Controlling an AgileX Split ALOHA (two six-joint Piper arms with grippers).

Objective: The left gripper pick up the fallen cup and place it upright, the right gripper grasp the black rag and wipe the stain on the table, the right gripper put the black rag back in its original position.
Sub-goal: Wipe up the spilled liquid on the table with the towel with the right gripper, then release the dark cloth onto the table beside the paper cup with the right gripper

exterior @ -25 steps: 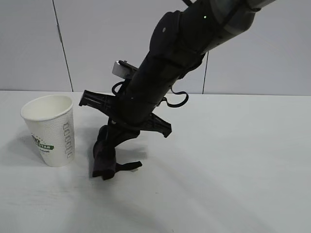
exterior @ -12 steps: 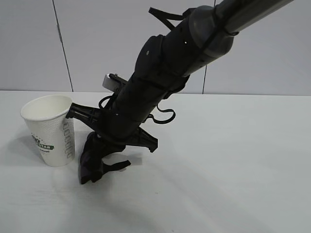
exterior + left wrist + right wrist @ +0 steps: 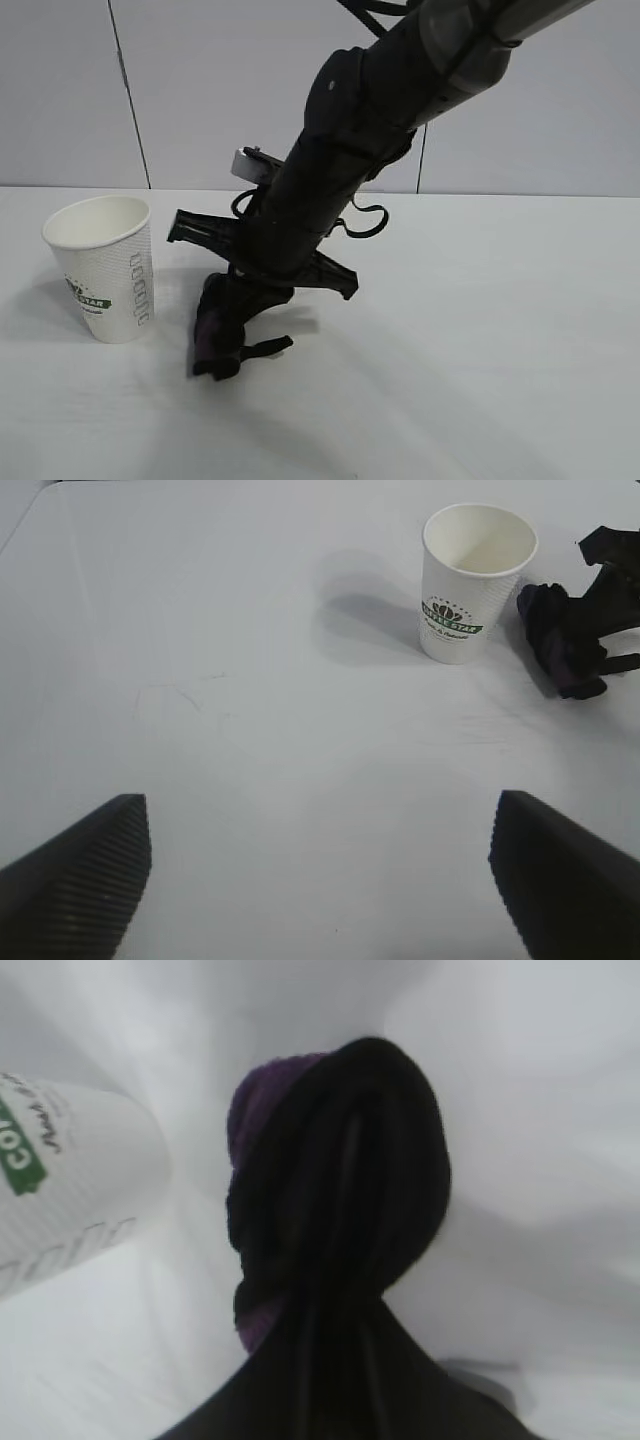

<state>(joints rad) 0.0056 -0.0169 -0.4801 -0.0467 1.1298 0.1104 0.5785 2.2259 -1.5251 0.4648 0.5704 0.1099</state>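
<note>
The white paper cup (image 3: 102, 266) stands upright at the left of the table (image 3: 480, 330); it also shows in the left wrist view (image 3: 472, 580) and at the edge of the right wrist view (image 3: 70, 1180). My right gripper (image 3: 225, 335) is shut on the black rag (image 3: 218, 328) and presses it onto the table just right of the cup. The rag fills the right wrist view (image 3: 335, 1190) and shows in the left wrist view (image 3: 560, 645). My left gripper (image 3: 320, 880) is open and empty above bare table, well away from the cup. No stain is visible.
A grey panelled wall (image 3: 200, 90) stands behind the table. The right arm (image 3: 340, 170) slants down from the upper right across the middle of the exterior view.
My right gripper with the rag swept left toward the cup, then back right and slightly nearer the front. The cup has not moved.
</note>
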